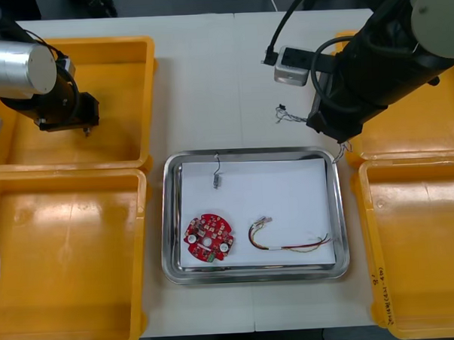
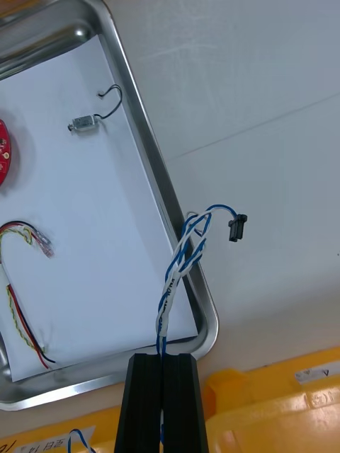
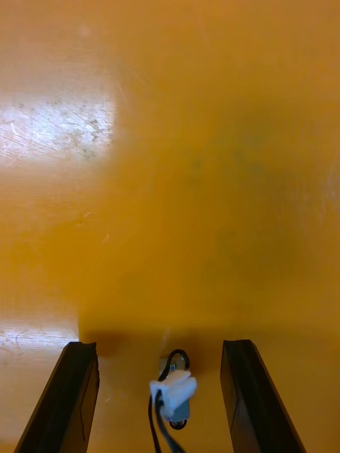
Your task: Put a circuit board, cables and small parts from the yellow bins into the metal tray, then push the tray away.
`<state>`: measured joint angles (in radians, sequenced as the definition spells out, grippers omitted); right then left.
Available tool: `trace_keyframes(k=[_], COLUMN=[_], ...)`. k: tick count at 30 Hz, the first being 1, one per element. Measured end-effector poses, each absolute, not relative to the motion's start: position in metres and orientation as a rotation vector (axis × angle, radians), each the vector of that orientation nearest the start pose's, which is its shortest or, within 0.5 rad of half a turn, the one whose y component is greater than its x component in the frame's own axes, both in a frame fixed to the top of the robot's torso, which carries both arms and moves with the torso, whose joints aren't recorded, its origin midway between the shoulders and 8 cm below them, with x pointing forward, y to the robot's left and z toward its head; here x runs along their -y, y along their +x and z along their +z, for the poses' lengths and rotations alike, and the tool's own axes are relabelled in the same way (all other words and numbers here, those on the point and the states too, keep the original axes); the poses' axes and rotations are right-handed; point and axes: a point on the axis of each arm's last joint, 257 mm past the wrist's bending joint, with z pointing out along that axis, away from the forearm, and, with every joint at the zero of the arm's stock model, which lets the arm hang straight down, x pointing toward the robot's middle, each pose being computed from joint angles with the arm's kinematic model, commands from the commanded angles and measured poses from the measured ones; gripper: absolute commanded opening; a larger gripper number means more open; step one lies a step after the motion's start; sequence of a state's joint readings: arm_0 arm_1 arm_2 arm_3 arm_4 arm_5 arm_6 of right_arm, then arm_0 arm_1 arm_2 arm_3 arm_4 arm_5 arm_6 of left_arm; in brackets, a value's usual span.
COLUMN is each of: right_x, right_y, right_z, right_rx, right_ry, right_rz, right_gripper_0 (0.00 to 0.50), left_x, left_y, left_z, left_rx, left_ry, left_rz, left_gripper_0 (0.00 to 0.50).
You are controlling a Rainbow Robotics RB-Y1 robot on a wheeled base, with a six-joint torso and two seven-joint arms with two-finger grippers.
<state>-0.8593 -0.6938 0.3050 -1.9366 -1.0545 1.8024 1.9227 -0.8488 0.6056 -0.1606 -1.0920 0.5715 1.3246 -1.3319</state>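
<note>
The twisted blue and white cable (image 2: pixel 180 265) is pinched in my right hand (image 2: pixel 164 357), whose fingers are pressed together around the cable's middle. One end runs out past the fingertips to a small black plug at its tip (the strands loosen into a loop just short of it). I hold it right by the far right corner of the metal tray (image 1: pixel 254 275), above the light surface (image 1: pixel 208 80). On the tray's white inside lie a round red circuit board (image 1: pixel 209 237) at the near left, a red and yellow cable (image 1: pixel 283 241) curled to its right, and a small metal part (image 1: pixel 218 179) with a thin black wire near the far rim, all well apart from one another. My left hand (image 3: pixel 161 345) is down in the far left yellow bin (image 1: pixel 116 54), its fingers spread wide. Between them, on the bin floor, lies another small metal part (image 3: pixel 173 389) with a black lead and a white plug.
</note>
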Motion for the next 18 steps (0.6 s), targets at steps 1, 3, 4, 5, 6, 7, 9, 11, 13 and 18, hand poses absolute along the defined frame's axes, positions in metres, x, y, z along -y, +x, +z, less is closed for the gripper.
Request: trace_keyframes(k=[1,3,4,5,6,7,9,11,13,18], right_x=[0.117,0.113,0.112,0.111,0.111,0.109,0.105,0.101,0.099,0.1], right_y=[0.447,0.445,0.444,0.444,0.444,0.443,0.443,0.443,0.443,0.441], right_z=[-0.1,-0.105,-0.107,-0.11,-0.112,-0.115,-0.119,-0.124,-0.131,-0.149], right_rx=[-2.099,-2.082,-2.077,-2.074,-2.07,-2.064,-2.04,-2.012,-1.974,-1.889], right_ry=[-1.594,-1.621,-1.632,-1.642,-1.651,-1.659,-1.669,-1.683,-1.716,-1.815], right_rz=[-0.013,-0.04,-0.055,-0.071,-0.087,-0.098,-0.107,-0.105,-0.11,-0.124], right_gripper_0=[0.0,0.0,0.0,0.0,0.0,0.0,0.0,0.0,0.0,0.0], left_x=[-0.323,-0.323,-0.323,-0.323,-0.323,-0.323,-0.323,-0.323,-0.323,-0.323], left_y=[0.612,0.612,0.611,0.611,0.611,0.611,0.611,0.611,0.611,0.611], left_z=[-0.203,-0.204,-0.205,-0.206,-0.206,-0.207,-0.208,-0.208,-0.208,-0.208], left_rx=[-2.566,-2.567,-2.568,-2.568,-2.568,-2.568,-2.567,-2.568,-2.568,-2.567], left_ry=[-0.124,-0.119,-0.119,-0.12,-0.121,-0.121,-0.122,-0.122,-0.122,-0.122], left_rz=[-0.001,0.002,0.002,0.001,0.0,0.0,-0.002,-0.004,-0.005,-0.007], left_gripper_0=[0.5,0.5,0.5,0.5,0.5,0.5,0.5,0.5,0.5,0.0])
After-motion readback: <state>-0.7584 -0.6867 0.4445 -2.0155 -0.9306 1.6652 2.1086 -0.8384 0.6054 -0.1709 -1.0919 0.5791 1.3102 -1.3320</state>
